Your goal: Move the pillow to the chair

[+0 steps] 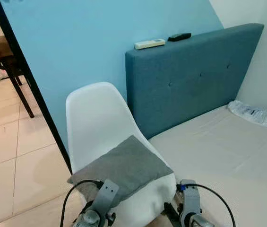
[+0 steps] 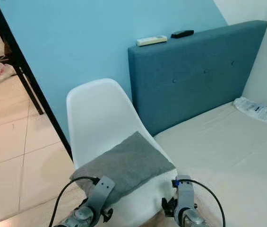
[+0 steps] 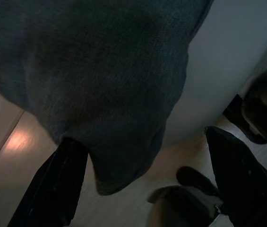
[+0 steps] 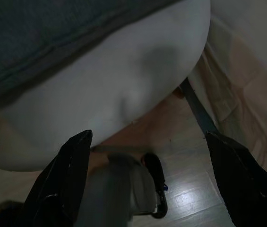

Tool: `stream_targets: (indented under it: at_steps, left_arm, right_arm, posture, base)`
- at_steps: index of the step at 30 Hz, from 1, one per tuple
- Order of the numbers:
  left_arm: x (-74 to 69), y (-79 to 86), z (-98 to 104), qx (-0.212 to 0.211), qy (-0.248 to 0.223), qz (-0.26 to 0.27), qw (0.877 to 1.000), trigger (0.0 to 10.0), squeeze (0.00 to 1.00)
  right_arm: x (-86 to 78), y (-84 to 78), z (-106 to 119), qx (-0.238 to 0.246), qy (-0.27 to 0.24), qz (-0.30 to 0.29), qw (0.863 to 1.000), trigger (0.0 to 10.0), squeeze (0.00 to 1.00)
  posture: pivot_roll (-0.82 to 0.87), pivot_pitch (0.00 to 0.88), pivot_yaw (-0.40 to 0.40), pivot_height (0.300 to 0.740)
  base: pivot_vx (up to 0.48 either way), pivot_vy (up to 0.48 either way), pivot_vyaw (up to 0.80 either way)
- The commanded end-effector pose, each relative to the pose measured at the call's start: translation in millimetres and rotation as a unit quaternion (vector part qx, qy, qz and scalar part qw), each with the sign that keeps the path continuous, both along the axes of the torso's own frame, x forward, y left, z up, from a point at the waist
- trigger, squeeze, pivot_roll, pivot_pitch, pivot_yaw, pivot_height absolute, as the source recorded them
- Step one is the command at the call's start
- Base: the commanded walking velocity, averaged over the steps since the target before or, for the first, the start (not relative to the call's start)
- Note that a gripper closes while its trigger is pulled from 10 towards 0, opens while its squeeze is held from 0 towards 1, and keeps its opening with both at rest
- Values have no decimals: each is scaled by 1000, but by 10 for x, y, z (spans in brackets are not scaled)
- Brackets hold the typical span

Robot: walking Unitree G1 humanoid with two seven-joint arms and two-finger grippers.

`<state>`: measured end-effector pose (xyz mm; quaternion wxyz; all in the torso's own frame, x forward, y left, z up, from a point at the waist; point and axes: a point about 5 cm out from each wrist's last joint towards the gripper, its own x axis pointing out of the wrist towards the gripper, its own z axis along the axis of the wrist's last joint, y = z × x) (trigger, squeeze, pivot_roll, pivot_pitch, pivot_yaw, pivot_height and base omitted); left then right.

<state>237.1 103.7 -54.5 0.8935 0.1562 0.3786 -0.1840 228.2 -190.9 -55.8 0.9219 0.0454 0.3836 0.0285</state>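
Note:
A grey pillow [image 1: 124,165] lies flat on the seat of the white chair [image 1: 98,118], one corner hanging over the front edge. Both arms are low at the bottom of the eye views, just in front of the chair. In the left wrist view my left gripper [image 3: 145,184] is open, its fingers [image 3: 53,184] spread on either side of the pillow's [image 3: 100,80] hanging corner. In the right wrist view my right gripper [image 4: 147,184] is open at the front edge of the chair's white seat [image 4: 124,90], holding nothing.
A bed with a beige mattress [image 1: 228,151] and a blue headboard [image 1: 194,75] stands right of the chair. Two remotes [image 1: 150,44] lie on the headboard, and a plastic bag [image 1: 258,113] rests on the mattress. A dark table leg [image 1: 22,92] stands at the left on the tiled floor.

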Motion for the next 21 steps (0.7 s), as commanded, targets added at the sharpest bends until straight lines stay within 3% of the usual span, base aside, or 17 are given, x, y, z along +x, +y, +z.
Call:
stream_targets:
  at_steps: [1, 8, 20, 21]
  left_arm:
    - [-10, 29, -10, 8, 0, -7, 1000, 10000, 0]
    - [-12, 30, -10, 9, -1, -10, 1000, 10000, 0]
    - [17, 46, 11, 10, -11, -10, 1000, 10000, 0]
    - [27, 47, 19, 8, -14, -10, 1000, 10000, 0]
  right_arm:
    - [-30, 54, -27, 3, 7, 10, 1000, 10000, 0]
    - [-19, 73, -19, 9, -1, 4, 1000, 10000, 0]
    - [45, 96, 36, 37, -33, -12, 999, 10000, 0]
    - [147, 193, 158, 104, -101, 1, 989, 10000, 0]
  posture:
    - [-167, 0, 60, 611]
    - [-162, 0, 61, 581]
    - [-154, 0, 67, 581]
    - [-151, 0, 69, 581]
  base:
    - [0, 0, 0]
    - [0, 0, 0]
    - [0, 0, 0]
    - [0, 0, 0]
